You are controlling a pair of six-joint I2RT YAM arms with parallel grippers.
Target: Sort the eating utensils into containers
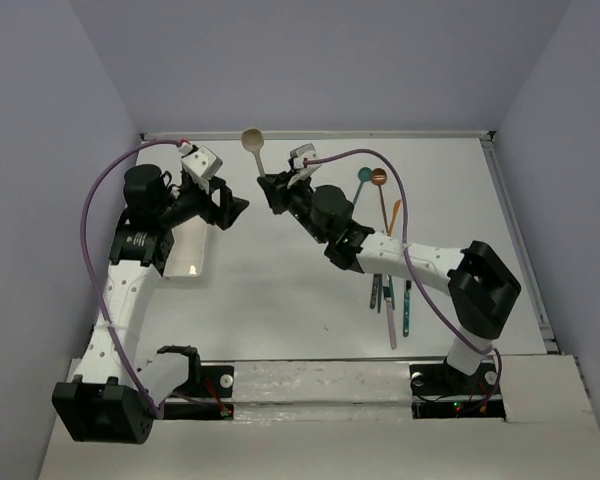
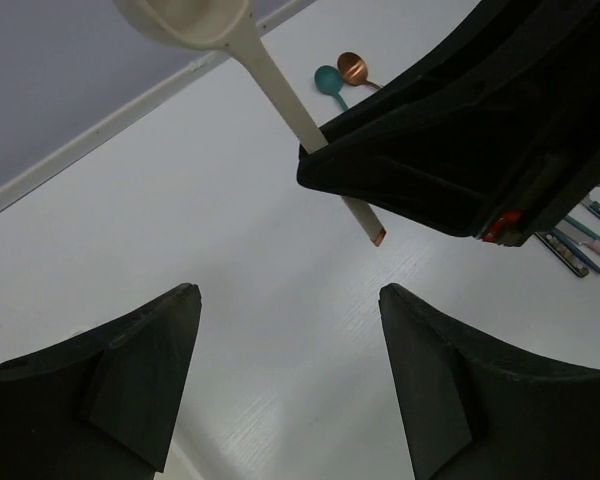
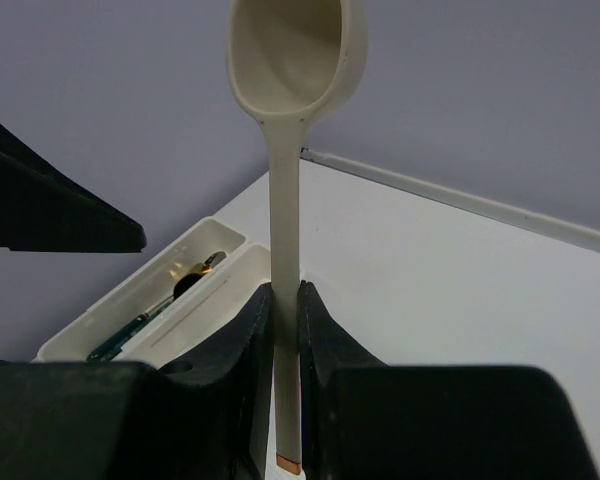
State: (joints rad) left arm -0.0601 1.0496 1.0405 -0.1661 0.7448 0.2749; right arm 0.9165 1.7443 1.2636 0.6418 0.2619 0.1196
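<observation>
My right gripper (image 1: 271, 190) is shut on the handle of a beige spoon (image 1: 254, 142) and holds it in the air, bowl up; in the right wrist view the jaws (image 3: 285, 292) pinch the spoon (image 3: 283, 190) near its copper-tipped end. My left gripper (image 1: 237, 210) is open and empty, facing the right one a short way off; its view shows the spoon (image 2: 280, 92) above and between its fingers (image 2: 140, 385). The pair of white trays (image 3: 220, 285) lies below; its far compartment holds a few utensils (image 3: 165, 292) in teal, black and gold. The trays (image 1: 187, 262) sit under my left arm.
A teal spoon (image 1: 364, 176), a copper spoon (image 1: 379, 178) and an orange utensil (image 1: 394, 214) lie at the back right. Several more utensils (image 1: 389, 300) lie beside my right arm. The table's back wall edge (image 1: 320, 134) is just behind the spoon.
</observation>
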